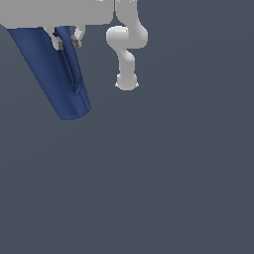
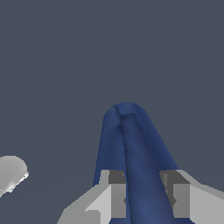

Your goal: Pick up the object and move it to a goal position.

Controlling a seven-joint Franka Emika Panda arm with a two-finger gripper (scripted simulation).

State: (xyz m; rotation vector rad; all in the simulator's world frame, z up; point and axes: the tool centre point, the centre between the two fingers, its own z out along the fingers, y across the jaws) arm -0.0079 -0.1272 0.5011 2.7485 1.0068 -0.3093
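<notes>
The object [image 1: 49, 69], a dark blue tapered pitcher, hangs tilted near the exterior view's upper left, well above the grey floor. Its narrow end points down toward the exterior view's right, and its wide end is hidden behind the hand. My gripper [image 1: 68, 42] comes in from the top edge and is shut on the loop handle [image 1: 74, 74] that runs along the side of the object. In the wrist view the object [image 2: 111, 144] stretches away from the camera, and its handle strip [image 2: 138, 148] passes between the two grey pads [image 2: 116, 192] of my gripper [image 2: 144, 194].
The white arm's links and base [image 1: 126, 82] stand to the exterior view's right of the object. A rounded white part of the arm [image 2: 11, 173] shows at the edge of the wrist view. All around lies plain grey floor [image 1: 163, 188].
</notes>
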